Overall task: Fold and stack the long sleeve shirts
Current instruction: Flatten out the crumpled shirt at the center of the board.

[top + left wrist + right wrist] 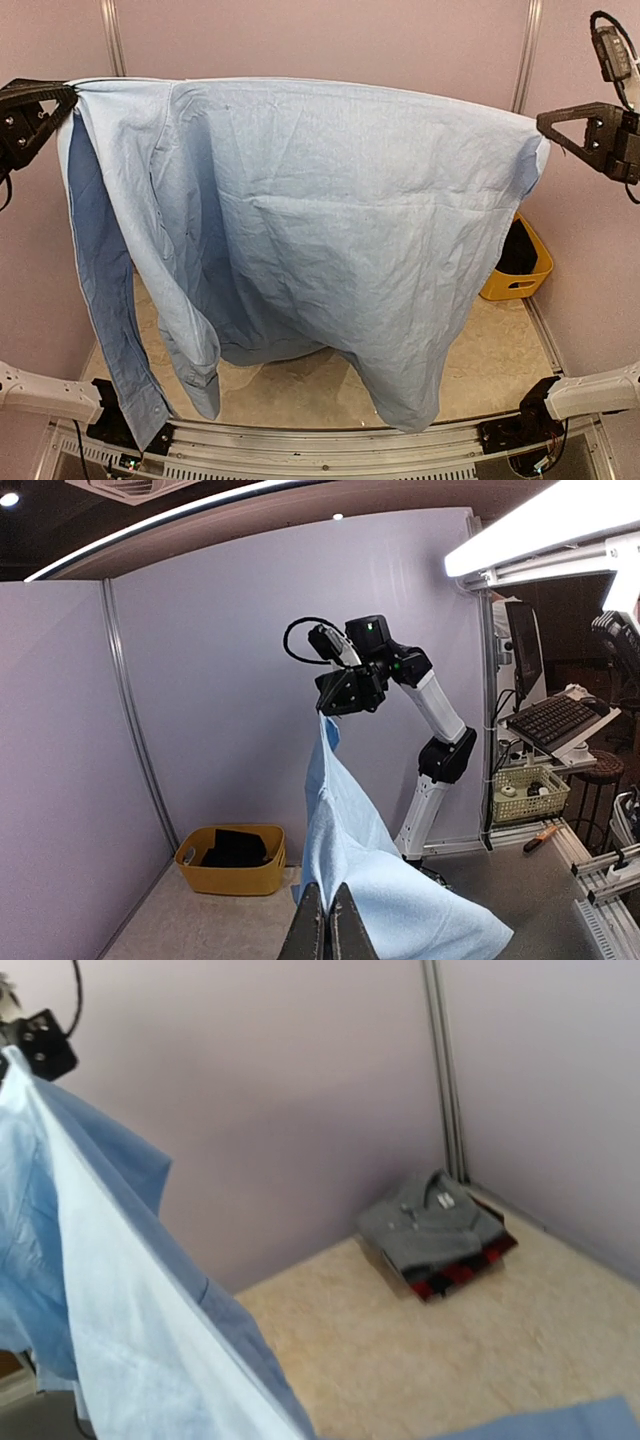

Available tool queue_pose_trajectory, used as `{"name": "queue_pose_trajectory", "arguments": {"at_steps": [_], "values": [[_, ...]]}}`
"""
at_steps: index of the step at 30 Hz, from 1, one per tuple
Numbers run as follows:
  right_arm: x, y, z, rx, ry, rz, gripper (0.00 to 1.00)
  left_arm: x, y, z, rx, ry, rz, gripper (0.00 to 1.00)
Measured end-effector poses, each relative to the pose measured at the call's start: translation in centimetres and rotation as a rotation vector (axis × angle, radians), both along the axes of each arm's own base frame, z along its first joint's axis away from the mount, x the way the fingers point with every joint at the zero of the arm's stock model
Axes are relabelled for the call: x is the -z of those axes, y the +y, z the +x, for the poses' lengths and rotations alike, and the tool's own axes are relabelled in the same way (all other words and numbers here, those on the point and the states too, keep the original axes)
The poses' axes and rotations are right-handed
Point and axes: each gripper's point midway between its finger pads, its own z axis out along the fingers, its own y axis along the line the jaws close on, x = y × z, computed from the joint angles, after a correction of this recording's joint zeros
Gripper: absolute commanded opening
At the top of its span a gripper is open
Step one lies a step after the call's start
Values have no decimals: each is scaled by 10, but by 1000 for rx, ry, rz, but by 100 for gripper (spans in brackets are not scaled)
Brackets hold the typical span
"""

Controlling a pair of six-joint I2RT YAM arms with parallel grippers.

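Top external: light blue shirt [330, 220] hangs spread above the tabletop [500, 360], with the left gripper [70, 95] and right gripper [543, 121] each clamped on a top corner. Step in hand: spreading. Next, probably: open the right gripper to let go of its corner (grey shirt [428, 1218] on plaid shirt [458, 1271] sits folded in a tabletop corner).

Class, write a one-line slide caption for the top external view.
A light blue shirt hangs stretched by its top edge above the table, a yellow basket behind it.

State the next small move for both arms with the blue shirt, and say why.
Probably keep hold with the left and open the right to let go of the light blue shirt: it hangs unfolded, stretched between the left gripper and right gripper, both shut on its upper corners, sleeves dangling.
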Motion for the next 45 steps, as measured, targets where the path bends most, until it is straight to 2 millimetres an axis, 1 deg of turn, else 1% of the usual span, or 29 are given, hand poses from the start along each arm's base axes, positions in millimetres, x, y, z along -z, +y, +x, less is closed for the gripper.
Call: {"name": "queue_pose_trajectory", "arguments": {"at_steps": [3, 6, 9, 12, 14, 15, 16, 18, 19, 20, 21, 22, 23, 24, 25, 27, 28, 29, 31, 33, 36, 37, 40, 41, 42, 43, 45], "values": [[-9, -2, -5, -7, -22, 21, 0, -14, 4, 0, 0, -15, -33, 0], [-12, -1, -4, -6, -24, 28, 0, -27, 11, -1, -8, -20, -61, 0], [-7, -7, 10, 73, -4, 12, 0, -47, 22, -8, -32, -60, -112, 0], [-5, -13, 17, 131, 4, 1, 0, -59, 33, -18, -50, -96, -149, 0], [-2, -19, 27, 197, 13, -12, 0, -63, 37, -14, -85, -101, -166, 0], [2, -21, 33, 224, 21, -21, 0, -62, 35, -9, -100, -92, -163, 0], [10, -21, 41, 255, 37, -37, 0, -59, 30, 1, -118, -73, -154, 0], [36, -20, 59, 301, 88, -87, 0, -47, 16, 29, -154, -22, -121, 0], [53, -15, 69, 309, 121, -117, 6, -32, 1, 51, -169, 25, -84, 0], [70, -10, 77, 309, 152, -146, 15, -18, -11, 69, -180, 67, -48, 0], [93, -2, 88, 300, 191, -183, 24, 2, -28, 95, -194, 125, 2, 0], [111, 4, 94, 288, 226, -206, 36, 20, -43, 117, -208, 175, 45, 0], [131, 14, 102, 259, 251, -227, 43, 39, -56, 137, -218, 222, 87, 0], [153, 23, 108, 224, 283, -248, 50, 62, -72, 159, -229, 275, 136, 0], [176, 34, 112, 183, 313, -267, 54, 88, -86, 180, -241, 333, 189, 0], [211, 50, 115, 111, 369, -280, 64, 125, -103, 205, -255, 416, 267, 0], [222, 56, 114, 80, 385, -274, 68, 136, -109, 212, -258, 440, 291, 0], [231, 64, 113, 44, 388, -264, 71, 143, -113, 215, -258, 455, 307, 0], [246, 81, 107, -35, 382, -233, 73, 146, -118, 214, -249, 460, 316, 0], [260, 96, 101, -102, 372, -203, 74, 135, -120, 207, -236, 442, 297, 0], [281, 109, 99, -145, 370, -175, 75, 118, -118, 201, -224, 406, 260, 0], [290, 113, 99, -152, 371, -176, 75, 115, -117, 198, -219, 398, 253, 0], [308, 122, 106, -151, 366, -191, 75, 110, -119, 188, -187, 371, 246, 0], [310, 122, 109, -145, 356, -197, 75, 110, -121, 181, -167, 358, 249, 0], [312, 123, 111, -137, 340, -203, 75, 112, -122, 180, -159, 354, 256, 0], [313, 122, 114, -126, 320, -212, 75, 112, -125, 169, -132, 341, 260, 0], [311, 121, 119, -111, 271, -226, 75, 116, -127, 159, -109, 330, 270, 0]]}}
